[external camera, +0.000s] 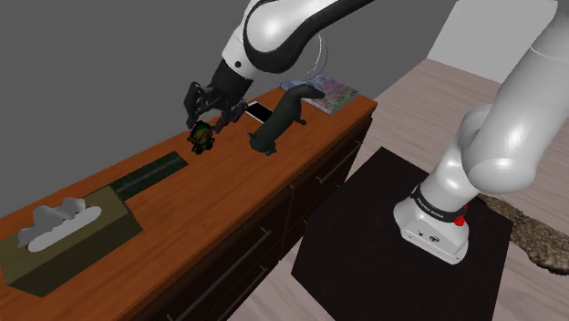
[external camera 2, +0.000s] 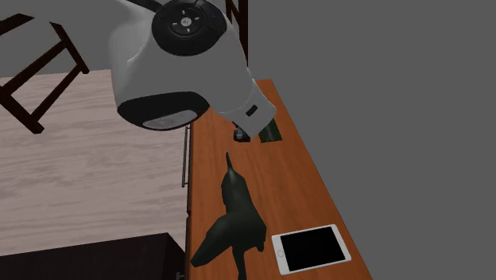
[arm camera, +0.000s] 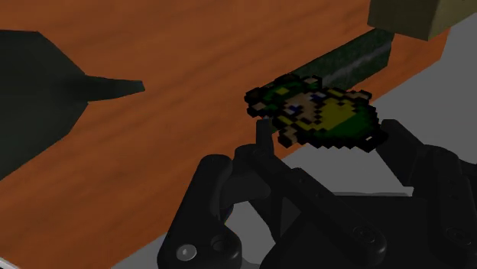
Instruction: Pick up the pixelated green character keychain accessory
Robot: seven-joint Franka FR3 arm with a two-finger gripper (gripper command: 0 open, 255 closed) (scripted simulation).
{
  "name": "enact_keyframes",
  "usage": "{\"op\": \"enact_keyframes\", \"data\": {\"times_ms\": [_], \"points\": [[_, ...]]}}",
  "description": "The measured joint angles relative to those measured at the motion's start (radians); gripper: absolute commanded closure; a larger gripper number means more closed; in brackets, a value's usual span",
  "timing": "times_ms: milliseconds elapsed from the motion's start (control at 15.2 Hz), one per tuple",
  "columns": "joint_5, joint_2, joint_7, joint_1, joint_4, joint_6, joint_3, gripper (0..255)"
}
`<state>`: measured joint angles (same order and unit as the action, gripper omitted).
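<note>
The keychain (external camera: 201,137) is a small pixelated green and yellow figure with dark edges. My black gripper (external camera: 203,121) is shut on it, over the middle of the wooden dresser top (external camera: 210,196). In the wrist view the keychain (arm camera: 325,115) sits clasped between the two fingers of the gripper (arm camera: 329,136), and it seems to hang slightly above the wood. In the second exterior view the arm's big white link covers most of the hand; only a dark piece of the gripper (external camera 2: 241,133) pokes out below it.
A dark bird-shaped figure (external camera: 278,119) lies just beyond the gripper, with a tablet (external camera 2: 310,248) and a book (external camera: 333,91) farther along. A flat dark green strip (external camera: 150,173) and a tissue box (external camera: 68,232) lie the other way. The stand (external camera: 436,223) rests on a black mat.
</note>
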<state>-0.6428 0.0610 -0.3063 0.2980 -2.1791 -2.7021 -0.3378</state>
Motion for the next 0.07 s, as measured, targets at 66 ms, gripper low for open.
{"op": "enact_keyframes", "data": {"times_ms": [66], "points": [[0.004, -0.004, -0.004, -0.001, 0.003, 0.007, 0.001, 255]]}}
